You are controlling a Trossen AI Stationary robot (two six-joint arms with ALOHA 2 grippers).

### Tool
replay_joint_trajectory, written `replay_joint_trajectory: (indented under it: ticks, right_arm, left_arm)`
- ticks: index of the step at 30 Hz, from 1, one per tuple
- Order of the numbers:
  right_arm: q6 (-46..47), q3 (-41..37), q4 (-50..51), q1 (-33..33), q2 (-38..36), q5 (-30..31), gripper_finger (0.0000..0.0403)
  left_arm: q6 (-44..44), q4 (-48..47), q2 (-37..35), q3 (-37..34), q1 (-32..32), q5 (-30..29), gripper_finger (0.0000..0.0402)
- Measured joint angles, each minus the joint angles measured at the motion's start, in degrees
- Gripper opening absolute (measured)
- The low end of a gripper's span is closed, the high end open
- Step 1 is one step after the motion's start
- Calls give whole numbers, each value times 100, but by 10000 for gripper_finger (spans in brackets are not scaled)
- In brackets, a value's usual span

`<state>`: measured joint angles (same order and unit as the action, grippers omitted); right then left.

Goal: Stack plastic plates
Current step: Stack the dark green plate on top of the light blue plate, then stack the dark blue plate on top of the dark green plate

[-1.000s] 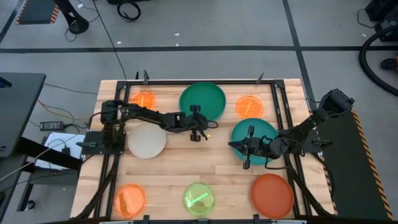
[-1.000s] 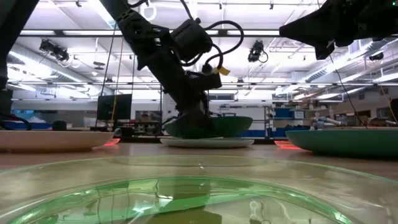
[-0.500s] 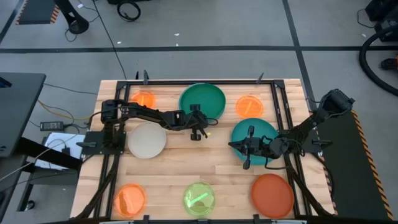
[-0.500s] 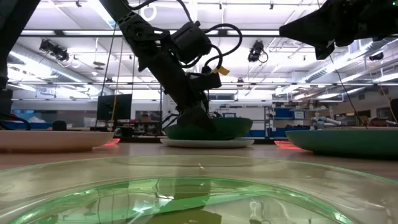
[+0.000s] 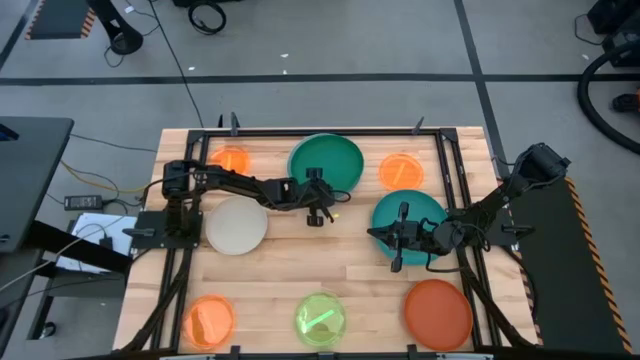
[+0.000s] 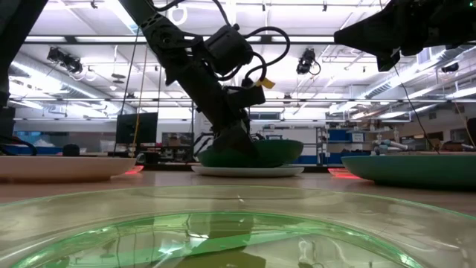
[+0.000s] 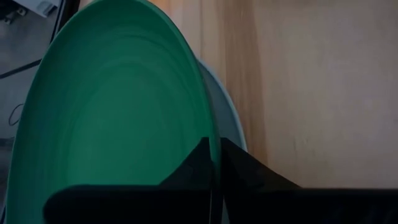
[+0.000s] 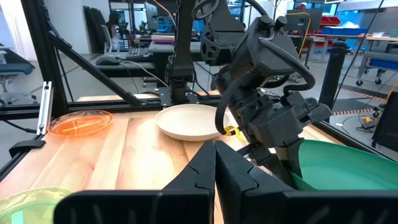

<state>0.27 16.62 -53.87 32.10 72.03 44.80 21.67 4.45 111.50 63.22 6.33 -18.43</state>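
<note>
1. Lying nearest along the table's (image 5: 300, 280) front edge: a translucent orange plate (image 5: 210, 320), a lime green plate (image 5: 321, 318) and a red-orange plate (image 5: 438, 313), well apart from one another.
2. Hovering over the left rim of the teal plate (image 5: 410, 218), right of centre: the right gripper (image 5: 398, 238), fingers pressed together on nothing.
3. Resting left of centre, beside the left arm's base: the beige plate (image 5: 236, 226).
4. Pinching the near rim of the dark green plate (image 5: 326, 162): the left gripper (image 5: 317, 207), one finger (image 7: 194, 171) inside the rim and one outside, seemingly only loosely closed, though hard to tell in the wrist view.
5. Sitting tilted on a light blue plate (image 7: 222, 112) at the far middle: that dark green plate, far edge touching it, near edge raised.
6. Lying at the far side, either side of the green one: two more small orange plates, one left (image 5: 231, 158), one right (image 5: 401, 170).
</note>
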Motion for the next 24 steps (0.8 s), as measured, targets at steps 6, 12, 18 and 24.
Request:
replay_joint_trajectory:
  ticks: [6,12,18,24]
  right_arm:
    - [-2,0,6,1,0,0,10]
    - [20,0,69,0,0,2,10]
    - [135,0,73,0,0,173,10]
    - [241,23,116,53,0,228,10]
  left_arm:
    - [0,7,-2,4,-4,-51,65]
    - [11,-12,-7,4,-20,-683,101]
    - [-13,-264,-111,9,-184,-696,115]
    - [-640,-948,-541,9,-567,-689,119]
